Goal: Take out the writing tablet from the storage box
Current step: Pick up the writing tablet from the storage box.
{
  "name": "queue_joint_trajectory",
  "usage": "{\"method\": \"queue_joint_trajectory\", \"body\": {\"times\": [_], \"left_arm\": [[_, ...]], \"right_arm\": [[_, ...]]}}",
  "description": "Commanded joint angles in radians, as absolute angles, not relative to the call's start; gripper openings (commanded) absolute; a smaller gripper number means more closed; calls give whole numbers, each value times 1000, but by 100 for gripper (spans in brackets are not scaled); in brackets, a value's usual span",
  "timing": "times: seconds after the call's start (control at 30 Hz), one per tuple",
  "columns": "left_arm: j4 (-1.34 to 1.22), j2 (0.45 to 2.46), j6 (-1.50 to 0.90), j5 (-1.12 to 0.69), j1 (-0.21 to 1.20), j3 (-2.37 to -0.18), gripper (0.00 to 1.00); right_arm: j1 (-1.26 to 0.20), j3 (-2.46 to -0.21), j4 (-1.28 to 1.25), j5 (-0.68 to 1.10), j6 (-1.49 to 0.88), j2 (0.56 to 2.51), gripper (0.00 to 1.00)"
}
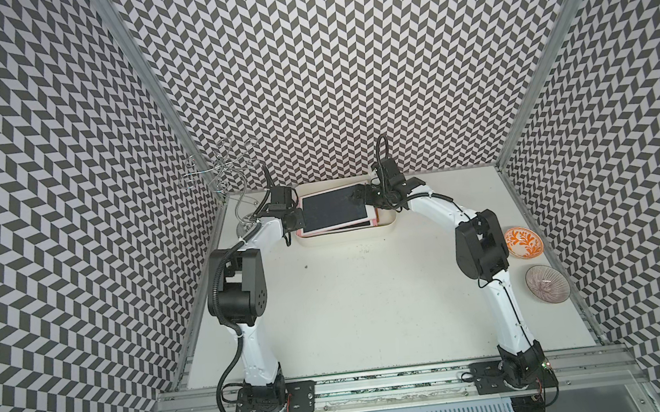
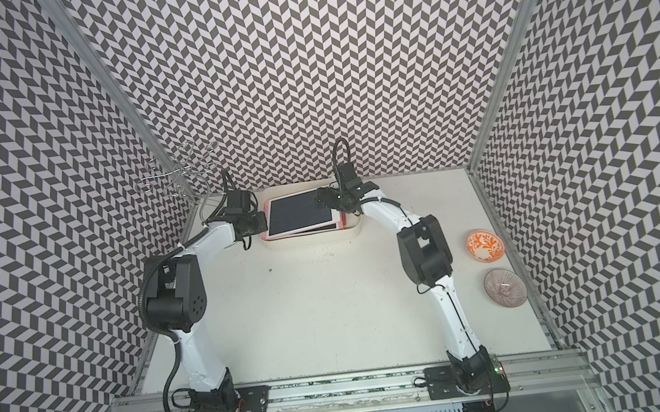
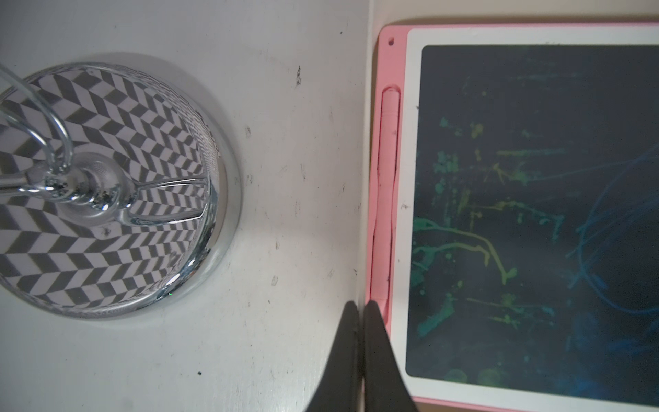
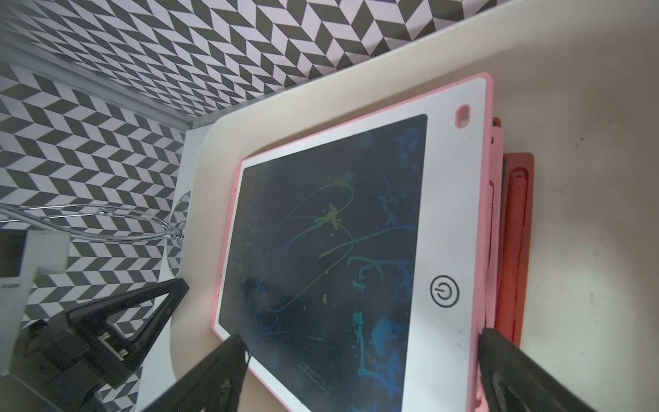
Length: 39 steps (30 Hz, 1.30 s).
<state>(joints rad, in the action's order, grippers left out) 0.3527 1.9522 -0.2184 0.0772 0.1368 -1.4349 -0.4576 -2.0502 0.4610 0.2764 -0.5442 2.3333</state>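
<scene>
Right gripper [image 4: 362,337] jaws spread wide, holding nothing, poised over the right end of the top writing tablet [image 1: 333,210]; left gripper [image 3: 361,307] pinched closed on the storage box's rim, tips just beside the tablet's stylus edge. Left arm [image 1: 264,230] and right arm [image 1: 433,208] arch inward toward the storage box [image 1: 348,236] at the back wall; the tablet lies skewed on a stack inside it.

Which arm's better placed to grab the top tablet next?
Right. The right claw is open, straddling one end of the top writing tablet in the storage box. The left claw is shut beside the tablet's edge and would need reopening.
</scene>
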Motion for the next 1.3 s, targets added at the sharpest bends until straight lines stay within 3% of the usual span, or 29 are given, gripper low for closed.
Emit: {"method": "queue_joint_trajectory", "body": {"times": [0.0,0.73,1.27], "left_arm": [[331,1932,-229,32,156,-1468,0],[331,1934,-231,28,156,-1468,0],[333,1930,-228,37,156,-1468,0]], "right_arm": [[-472,-2021,348,465,-607,2284,97],[-445,-1916,184,646,-713,2223,90],[-425,-1922,253,523,-623,2206,89]]}}
